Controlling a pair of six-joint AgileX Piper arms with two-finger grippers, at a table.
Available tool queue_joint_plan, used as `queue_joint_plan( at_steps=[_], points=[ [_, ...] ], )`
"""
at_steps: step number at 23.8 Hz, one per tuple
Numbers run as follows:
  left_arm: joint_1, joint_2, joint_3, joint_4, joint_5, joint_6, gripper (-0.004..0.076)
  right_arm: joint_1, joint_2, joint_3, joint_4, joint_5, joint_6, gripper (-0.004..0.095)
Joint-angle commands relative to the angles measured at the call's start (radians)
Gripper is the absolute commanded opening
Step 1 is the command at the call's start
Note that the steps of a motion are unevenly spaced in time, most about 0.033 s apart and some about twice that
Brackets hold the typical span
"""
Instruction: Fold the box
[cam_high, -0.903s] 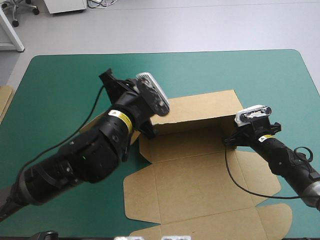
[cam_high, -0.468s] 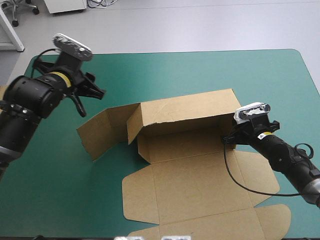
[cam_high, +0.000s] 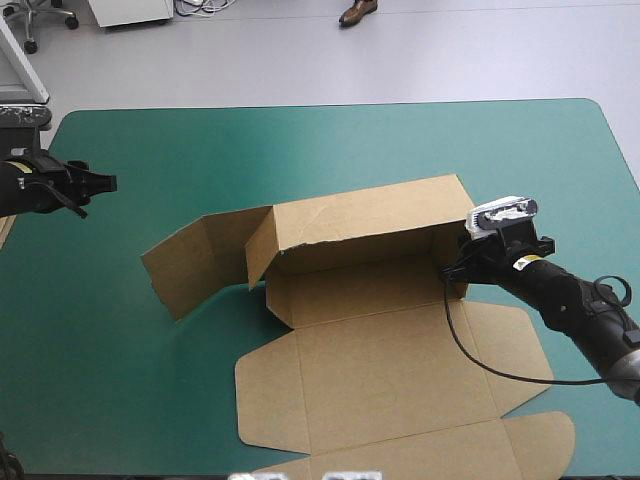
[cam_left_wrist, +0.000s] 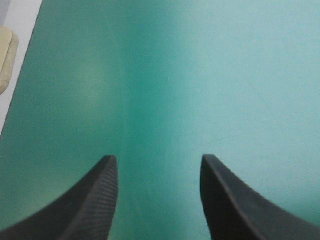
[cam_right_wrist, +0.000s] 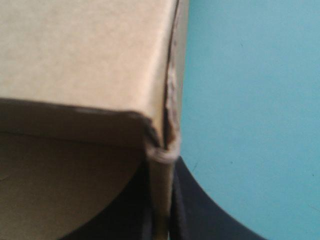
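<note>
The brown box (cam_high: 390, 370) lies mid-table, its front panels flat. Its back wall (cam_high: 360, 215) stands raised, and a side flap (cam_high: 190, 260) splays out to the left. My right gripper (cam_high: 452, 272) is at the box's right end, shut on the upright end wall. In the right wrist view the board's edge (cam_right_wrist: 161, 150) is pinched between the black fingers (cam_right_wrist: 190, 205) of that gripper (cam_right_wrist: 161, 195). My left gripper (cam_high: 103, 182) hovers near the table's left edge, far from the box. It is open (cam_left_wrist: 157, 162), with only teal-green cover between its fingers.
The teal-green table (cam_high: 350, 140) has bare cover behind the box and to its left. A pale piece of more board (cam_left_wrist: 6, 55) shows just beyond the table's left edge.
My left arm has pulled away from the box's left back corner to the table's left edge. The left flap now hangs splayed and the box has shifted slightly left. The right gripper has kept its hold.
</note>
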Motion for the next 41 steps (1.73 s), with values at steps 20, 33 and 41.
queue_joint_plan(
  at_steps=[20, 33, 41],
  points=[
    [0.003, -0.024, 0.053, -0.065, -0.159, 0.025, 0.0366, -0.001, 0.511, -0.936, -0.43, 0.876, 0.519, -0.0019],
    [0.003, -0.024, 0.053, -0.077, -0.123, 0.036, 0.0366, -0.001, 0.66, -1.159, -0.434, 0.905, 0.456, 0.0535],
    [0.003, -0.024, 0.053, -0.085, -0.131, 0.039, 0.0366, -0.001, 0.573, -1.161, -0.468, 0.994, 0.444, 0.0535]
  ],
)
